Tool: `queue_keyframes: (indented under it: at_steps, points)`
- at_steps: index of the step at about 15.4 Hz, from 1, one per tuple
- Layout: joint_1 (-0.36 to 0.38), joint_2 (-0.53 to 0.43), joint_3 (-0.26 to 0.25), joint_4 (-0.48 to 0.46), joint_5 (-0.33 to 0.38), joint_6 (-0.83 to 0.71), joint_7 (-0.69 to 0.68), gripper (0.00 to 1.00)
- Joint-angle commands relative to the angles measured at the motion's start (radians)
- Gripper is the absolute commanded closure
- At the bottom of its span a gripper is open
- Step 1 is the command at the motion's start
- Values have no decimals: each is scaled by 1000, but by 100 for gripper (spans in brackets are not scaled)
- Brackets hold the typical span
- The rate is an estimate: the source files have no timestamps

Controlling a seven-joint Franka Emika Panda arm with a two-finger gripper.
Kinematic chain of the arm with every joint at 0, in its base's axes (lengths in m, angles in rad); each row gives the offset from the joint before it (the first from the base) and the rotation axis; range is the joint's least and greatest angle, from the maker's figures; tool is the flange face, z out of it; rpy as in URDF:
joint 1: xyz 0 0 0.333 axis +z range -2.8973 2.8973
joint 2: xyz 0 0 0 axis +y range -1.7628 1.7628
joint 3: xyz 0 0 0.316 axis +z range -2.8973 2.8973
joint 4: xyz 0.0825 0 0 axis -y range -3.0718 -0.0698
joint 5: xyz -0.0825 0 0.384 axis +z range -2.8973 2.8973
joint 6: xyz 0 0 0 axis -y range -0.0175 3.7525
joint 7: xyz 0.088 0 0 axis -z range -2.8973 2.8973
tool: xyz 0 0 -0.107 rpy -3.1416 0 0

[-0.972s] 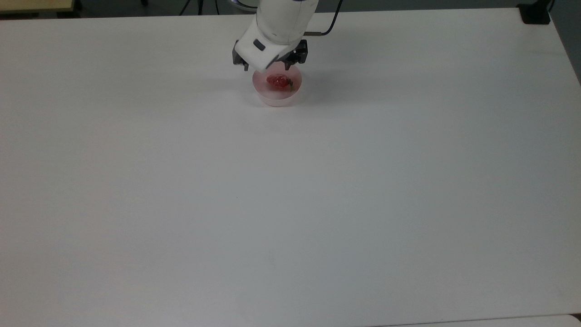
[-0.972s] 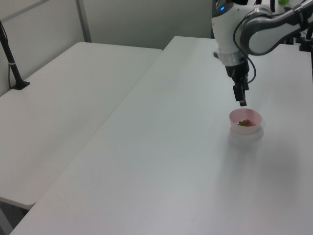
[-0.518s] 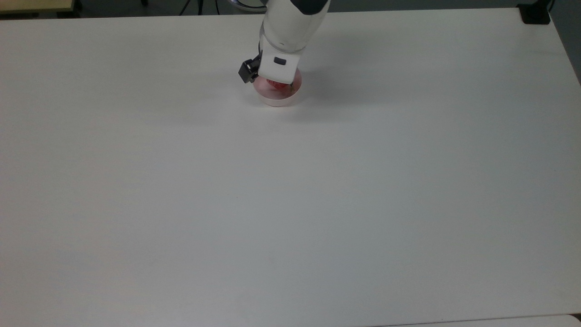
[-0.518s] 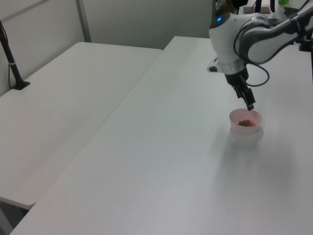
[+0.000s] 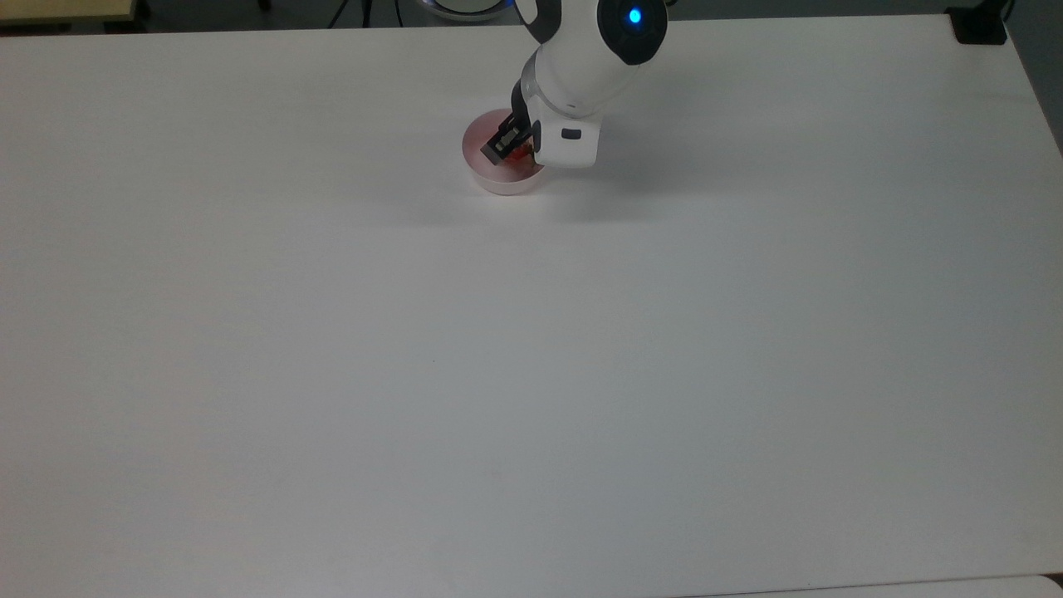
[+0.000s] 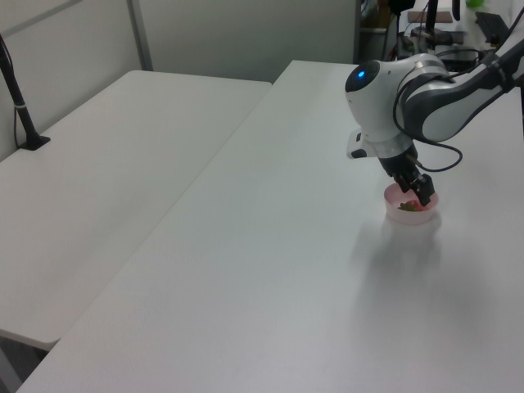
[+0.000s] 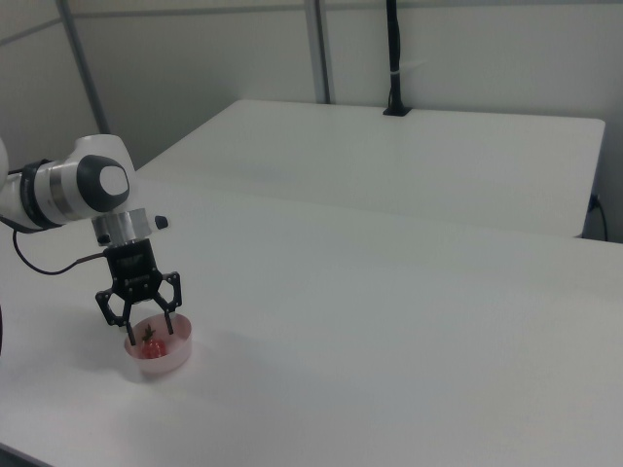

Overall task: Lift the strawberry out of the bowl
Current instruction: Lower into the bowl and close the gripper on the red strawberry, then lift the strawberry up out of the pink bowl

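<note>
1. Tabletop (image 5: 531, 374): your work surface is a plain white tabletop, bare apart from the bowl. A second white table (image 6: 115, 164) stands alongside it, at the left view's left, and a dark post (image 7: 393, 58) is clamped at the far edge of that table in the right view.

2. Arm (image 5: 594, 50): your white Franka arm reaches in from the tabletop's far edge in the top view. A blue indicator light (image 5: 634, 16) is lit on its wrist housing. A black cable (image 7: 49, 263) loops below the arm in the right view.

3. Gripper (image 7: 146, 336): you have the gripper pointing down over the bowl, tilted somewhat in the top view. In the right view the jaws stand spread, one finger to each side of the strawberry, with the tips reaching down to about the bowl's rim. I cannot tell whether either finger touches the fruit. In the left view the gripper (image 6: 423, 194) sits right over the bowl.

4. Bowl (image 5: 482, 166): the pale pink bowl stands upright near the far edge of the tabletop in the top view, roughly midway between that edge's two corners. In the right view the bowl (image 7: 173, 358) lies at the picture's lower left.

5. Strawberry (image 7: 149, 350): the red strawberry lies inside the bowl, on its floor, with the green cap showing on top in the right view. In the top view a sliver of the strawberry (image 5: 521, 154) shows beside the black finger.
</note>
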Motion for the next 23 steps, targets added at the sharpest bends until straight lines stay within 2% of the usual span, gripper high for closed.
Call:
queue_keyframes:
  at_steps: [1,5,7,9,13,15,21,23]
  points:
    - [-8,9,-5,-4,-15,50,-22,41]
    - [-8,34,-5,-4,-15,52,-20,42]
    - [-4,48,-5,-7,-16,52,-22,35]
    - [-6,54,-5,-7,-16,54,-22,36]
    - [-14,54,-3,-4,-15,77,-17,68]
    - [-24,45,-3,-4,-10,70,-17,72]
    - [-63,-15,-3,27,0,15,-33,72]
    - [-90,-47,-3,48,25,-5,-46,72]
